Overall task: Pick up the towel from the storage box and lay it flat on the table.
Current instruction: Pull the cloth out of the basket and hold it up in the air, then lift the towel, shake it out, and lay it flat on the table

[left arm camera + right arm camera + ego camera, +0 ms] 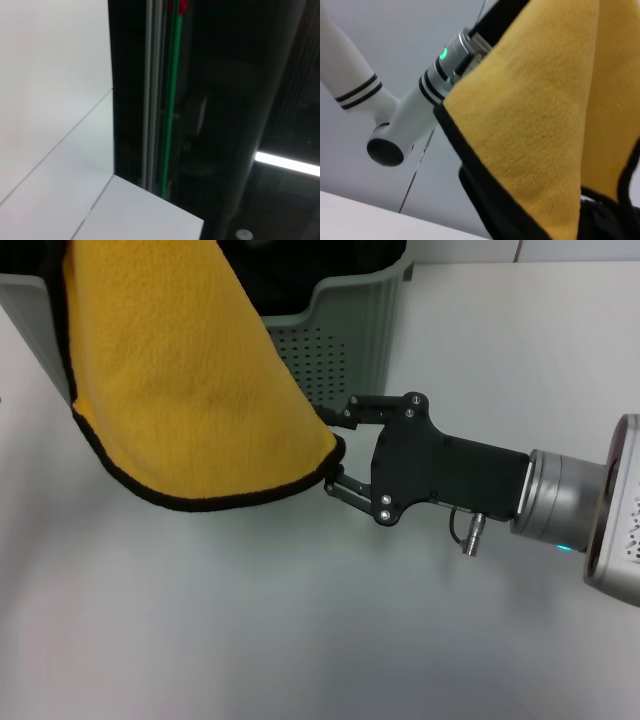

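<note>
Yellow cloth is filling the upper left of the head view: the towel (180, 380), yellow face showing and black trim along its hem, is hanging clear of the storage box (345, 330) and above the table (300, 620), its lower edge drooping in front of the box's perforated wall. The right gripper (333, 453) is reaching in just beside the box front, its fingers closing narrowly on the towel's lower corner. The upper part of the cloth is running out of the head view; the right wrist view is showing the left arm (415, 105) meeting the cloth's top edge, but the left gripper's own fingers are not appearing in any view. Judged from this, lifting out of the box is done; spreading the cloth flat on the table is remaining.
</note>
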Tool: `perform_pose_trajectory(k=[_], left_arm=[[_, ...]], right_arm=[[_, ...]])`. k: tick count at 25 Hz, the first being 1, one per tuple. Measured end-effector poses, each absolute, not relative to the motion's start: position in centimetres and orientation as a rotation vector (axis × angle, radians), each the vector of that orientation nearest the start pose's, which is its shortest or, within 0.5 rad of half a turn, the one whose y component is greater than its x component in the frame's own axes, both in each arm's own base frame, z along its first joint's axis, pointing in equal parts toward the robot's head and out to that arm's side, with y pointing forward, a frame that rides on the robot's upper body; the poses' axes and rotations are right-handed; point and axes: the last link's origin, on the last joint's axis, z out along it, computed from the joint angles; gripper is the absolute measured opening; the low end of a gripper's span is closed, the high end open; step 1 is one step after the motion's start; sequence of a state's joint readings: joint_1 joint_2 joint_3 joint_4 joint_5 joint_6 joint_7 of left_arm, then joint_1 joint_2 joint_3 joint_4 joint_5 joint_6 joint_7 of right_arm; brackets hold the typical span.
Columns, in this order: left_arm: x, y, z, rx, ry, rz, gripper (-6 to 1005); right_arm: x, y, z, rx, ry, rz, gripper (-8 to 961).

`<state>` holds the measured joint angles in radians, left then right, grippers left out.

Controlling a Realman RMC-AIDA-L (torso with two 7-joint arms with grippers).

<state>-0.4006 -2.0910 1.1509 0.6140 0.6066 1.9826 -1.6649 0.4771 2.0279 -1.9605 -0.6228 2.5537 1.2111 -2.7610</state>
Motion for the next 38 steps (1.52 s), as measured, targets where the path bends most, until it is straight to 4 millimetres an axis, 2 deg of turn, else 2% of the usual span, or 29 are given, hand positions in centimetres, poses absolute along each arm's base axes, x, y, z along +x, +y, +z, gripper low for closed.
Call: perform_pose_trajectory(k=[11,17,21,27,29,30,34,38], left_arm=[[-18.0,28.5,8.6,-2.082,-0.489,-2.370,22],[-18.0,28.5,8.6,-2.086,-0.495,-2.372,37],[-18.1,28.4,8.5,-2.085,-0.501,-2.371,47],[-18.6,28.1,8.3,-2.081,-0.524,-2.355,62],[-19.0,27.9,8.1,-2.096,-0.546,-2.327,67],[-19.4,27.8,7.9,-2.100,-0.573,-2.305,70],[-22.3,27.3,7.6,-2.037,-0.690,-2.206,80],[-26.1,26.5,6.5,-1.900,-0.816,-2.047,90]], right_arm=[[16.9,30.6,-8.3,-2.474,-0.413,0.993,347],[16.9,30.7,-8.4,-2.483,-0.423,0.986,264],[16.8,30.8,-8.3,-2.478,-0.422,0.988,131],[16.7,30.9,-8.1,-2.465,-0.411,0.998,86],[16.5,31.0,-8.0,-2.466,-0.406,1.007,35],[16.3,31.0,-8.0,-2.468,-0.408,1.014,9],[15.6,31.0,-7.3,-2.443,-0.430,1.046,11],[14.5,30.9,-5.7,-2.374,-0.488,1.083,14]])
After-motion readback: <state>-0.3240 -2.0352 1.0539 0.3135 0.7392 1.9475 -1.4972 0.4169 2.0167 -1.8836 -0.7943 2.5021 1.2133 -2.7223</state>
